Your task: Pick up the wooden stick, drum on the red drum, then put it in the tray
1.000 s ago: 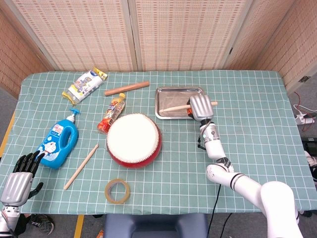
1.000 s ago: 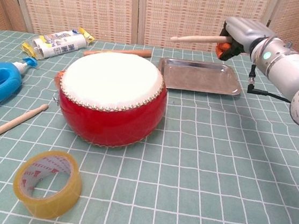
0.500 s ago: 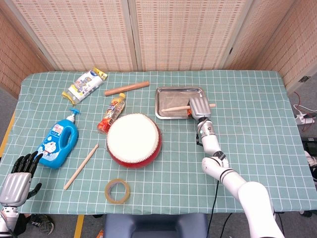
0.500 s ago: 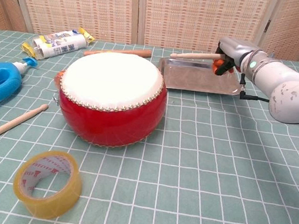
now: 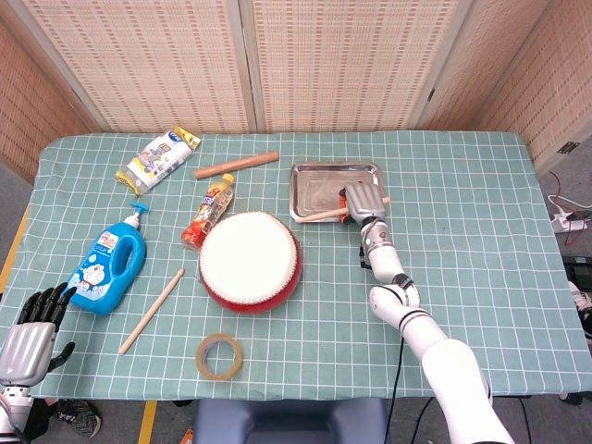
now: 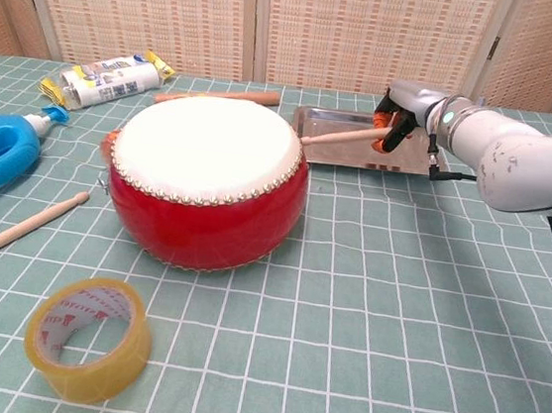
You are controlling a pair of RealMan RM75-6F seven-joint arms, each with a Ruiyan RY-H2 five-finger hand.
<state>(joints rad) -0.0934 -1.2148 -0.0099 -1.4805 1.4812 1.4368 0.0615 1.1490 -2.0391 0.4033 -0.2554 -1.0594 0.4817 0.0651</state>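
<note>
Two hands show: the left hand (image 5: 28, 328) hangs off the table's near-left corner, fingers spread wide open. Past the red drum (image 6: 207, 181), the right hand (image 6: 402, 106) grips the wooden stick (image 6: 342, 134) over the tray (image 5: 313, 190).

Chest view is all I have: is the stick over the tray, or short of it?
Observer: In the head view, the stick lies across the near part of the tray, held by the right hand.
Operator: Where is my left hand?
Observer: The left hand is by the table's near left corner, holding nothing, fingers apart.
Operator: Anything hidden behind the drum?
Observer: A small bottle lies just beyond the drum, left of the tray.
</note>
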